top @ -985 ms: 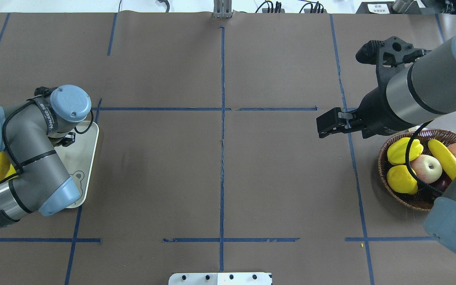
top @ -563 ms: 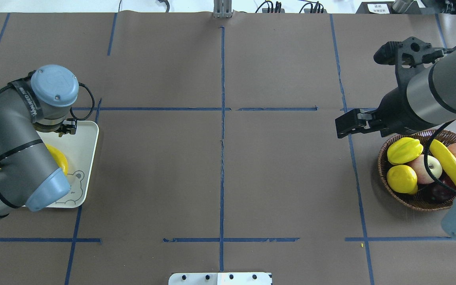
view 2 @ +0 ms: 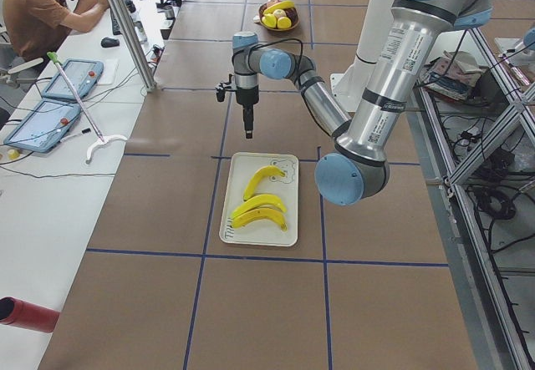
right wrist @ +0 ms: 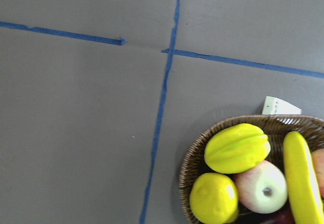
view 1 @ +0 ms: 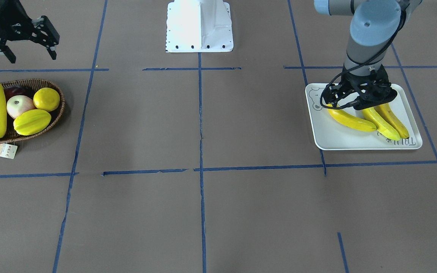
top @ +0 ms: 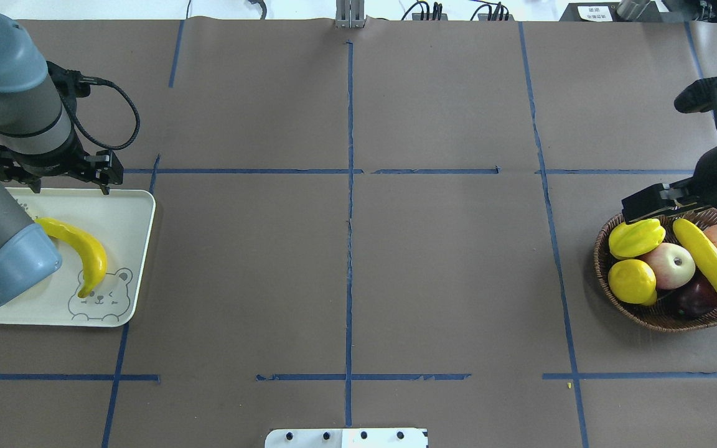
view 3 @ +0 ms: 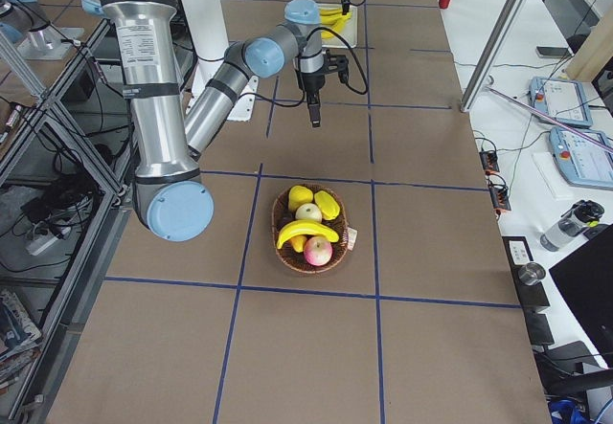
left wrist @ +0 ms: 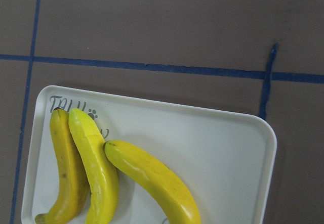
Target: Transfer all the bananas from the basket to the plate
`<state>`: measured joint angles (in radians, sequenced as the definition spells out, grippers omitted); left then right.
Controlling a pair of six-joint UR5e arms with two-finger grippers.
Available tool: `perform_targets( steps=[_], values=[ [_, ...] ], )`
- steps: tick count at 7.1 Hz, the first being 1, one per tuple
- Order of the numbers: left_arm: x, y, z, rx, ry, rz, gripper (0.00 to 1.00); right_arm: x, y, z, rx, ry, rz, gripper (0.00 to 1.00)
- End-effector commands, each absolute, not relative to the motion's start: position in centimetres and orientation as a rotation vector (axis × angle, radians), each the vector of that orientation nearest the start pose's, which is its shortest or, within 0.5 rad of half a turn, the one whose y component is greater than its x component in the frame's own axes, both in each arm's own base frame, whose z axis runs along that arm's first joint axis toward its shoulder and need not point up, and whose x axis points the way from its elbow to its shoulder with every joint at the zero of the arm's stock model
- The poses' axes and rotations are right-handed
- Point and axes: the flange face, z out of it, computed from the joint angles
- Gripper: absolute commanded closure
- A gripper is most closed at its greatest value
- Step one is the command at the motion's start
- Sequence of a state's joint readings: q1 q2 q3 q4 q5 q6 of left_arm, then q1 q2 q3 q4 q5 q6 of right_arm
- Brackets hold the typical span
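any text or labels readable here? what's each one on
"TRUU", as best it reads: grey lettering with a paw print at a corner of the plate; the bananas cover its lower part.
Paper tag beside the basket: printed, too small to read.
White label beyond the table's far edge: too small to read.
Nothing else legible.

Brown paper-covered table (top: 445,280) gridded with blue tape lines (top: 349,249), in exterior left view a white side desk (view 2: 33,211) with tablets (view 2: 73,78) at left edge, seated person (view 2: 33,7) upper left.
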<state>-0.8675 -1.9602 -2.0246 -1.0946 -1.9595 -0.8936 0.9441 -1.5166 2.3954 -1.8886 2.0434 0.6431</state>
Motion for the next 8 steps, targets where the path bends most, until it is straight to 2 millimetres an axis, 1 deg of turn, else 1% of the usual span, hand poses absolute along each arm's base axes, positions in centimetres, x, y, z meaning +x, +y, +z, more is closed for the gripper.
perform_targets(
  steps=[1,2,3,4,5,6,7,8],
  values=[
    [28.4,-47.7,27.7,-0.019,0.615,-0.103,0.0,-11.4,-39.0,35.4,0.17,-0.679,-0.227,0.0],
    [28.5,-47.7,27.2,-0.016,0.622,-0.111,0.0,-10.4,-39.2,38.1,0.185,-0.651,-0.361,0.0],
    [28.5,-47.7,26.9,-0.013,0.626,-0.111,0.0,-10.6,-39.6,40.2,0.163,-0.629,-0.398,0.0],
    [28.5,-47.7,26.8,-0.013,0.628,-0.11,0.0,-10.6,-39.7,42.6,0.183,-0.63,-0.402,0.0],
    [28.5,-47.8,26.5,-0.009,0.631,-0.11,0.0,-10.0,-38.5,46.7,0.231,-0.652,-0.385,0.0],
    [28.5,-47.8,26.5,-0.009,0.631,-0.11,0.0,-10.0,-38.0,50.2,0.273,-0.686,-0.328,0.0],
    [28.5,-47.8,26.5,-0.009,0.631,-0.11,0.0,-11.0,-37.9,52.5,0.282,-0.711,-0.311,0.0],
    [28.5,-47.8,26.4,-0.009,0.633,-0.111,0.0,-13.0,-37.1,53.7,0.257,-0.689,-0.352,0.0]
  ],
)
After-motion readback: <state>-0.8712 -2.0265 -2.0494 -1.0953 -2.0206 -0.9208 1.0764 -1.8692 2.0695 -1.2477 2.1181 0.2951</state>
